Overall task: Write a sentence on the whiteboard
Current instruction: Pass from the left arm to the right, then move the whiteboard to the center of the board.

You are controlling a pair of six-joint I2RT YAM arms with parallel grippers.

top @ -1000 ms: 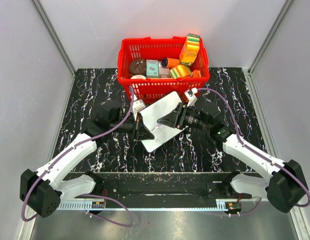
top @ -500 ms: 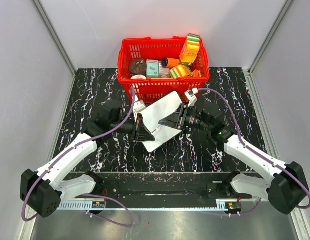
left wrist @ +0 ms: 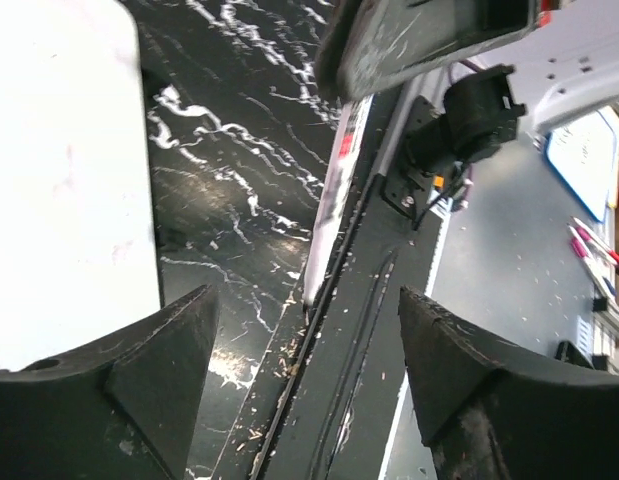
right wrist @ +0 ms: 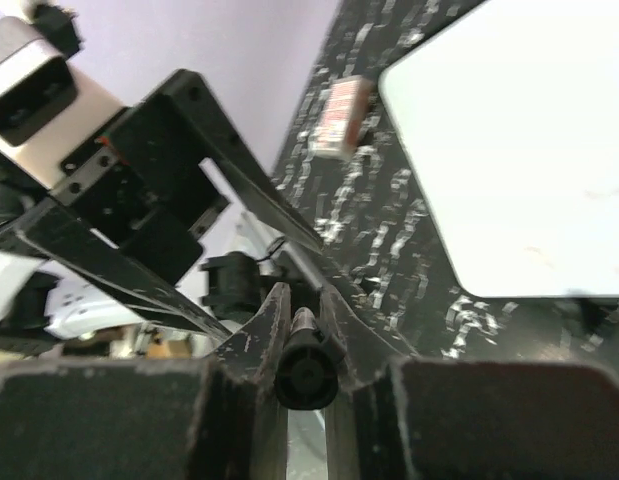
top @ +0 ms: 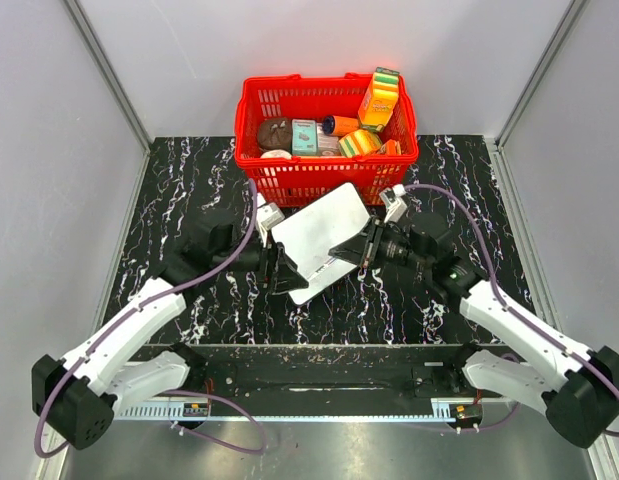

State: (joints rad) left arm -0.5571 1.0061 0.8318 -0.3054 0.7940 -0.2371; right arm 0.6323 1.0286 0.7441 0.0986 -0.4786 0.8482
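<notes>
Your whiteboard lies on the black marbled table, just in front of the red basket. It is turned at a slant, with one corner pointing toward the basket's front wall. You'll see its face as plain white in every view, so the sentence is not yet on it.

Your left gripper sits at the board's near left edge. Its jaws are spread wide with the free end of a marker between them. In the left wrist view the two fingers frame the marker's end, the table and the metal rail at the table's near edge, and the board's long edge runs just beside the left-hand finger.

Your right gripper comes in from the other side, over the board's near right edge. Its jaws are closed tight on the white marker, which the right wrist camera sees end-on between the fingers. The tip does not touch the board. The two grippers face each other across the board's near corner
</notes>
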